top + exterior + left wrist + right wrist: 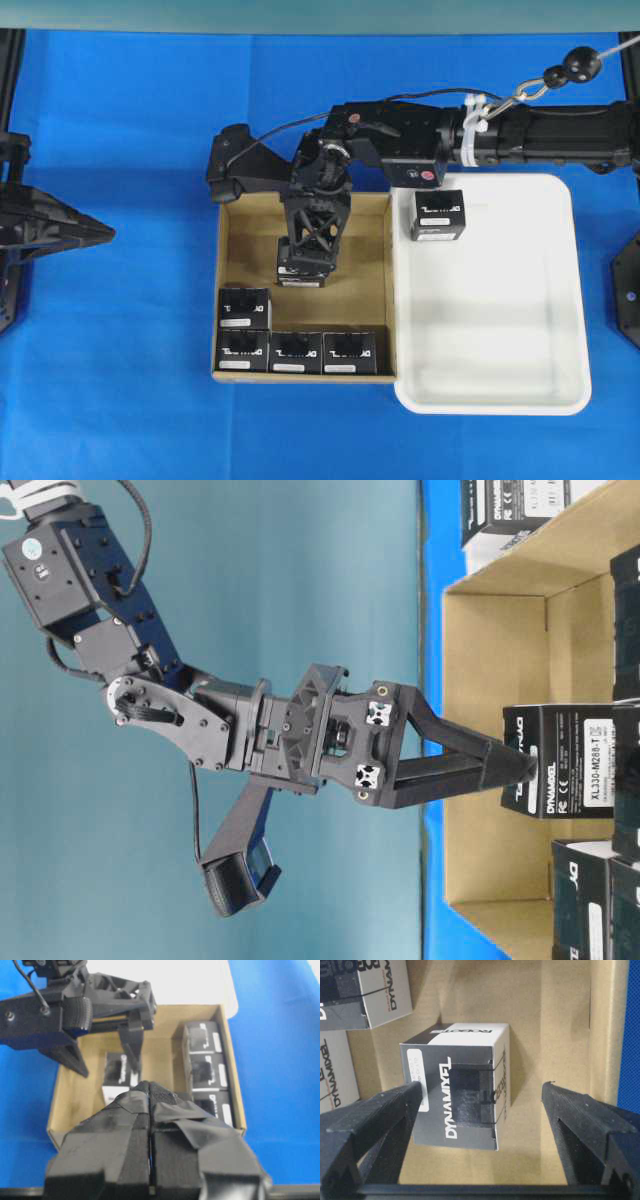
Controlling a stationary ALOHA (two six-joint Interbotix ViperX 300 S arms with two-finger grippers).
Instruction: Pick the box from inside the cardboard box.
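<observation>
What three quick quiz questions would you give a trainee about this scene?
1. True or false: the right tool is shut on the black box between its jaws.
2. How many black boxes lie in the carton?
3. The white tray holds: A) no box, B) one box, C) two boxes.
Key: 1 false, the jaws stand open around it; 2 five; 3 B.
</observation>
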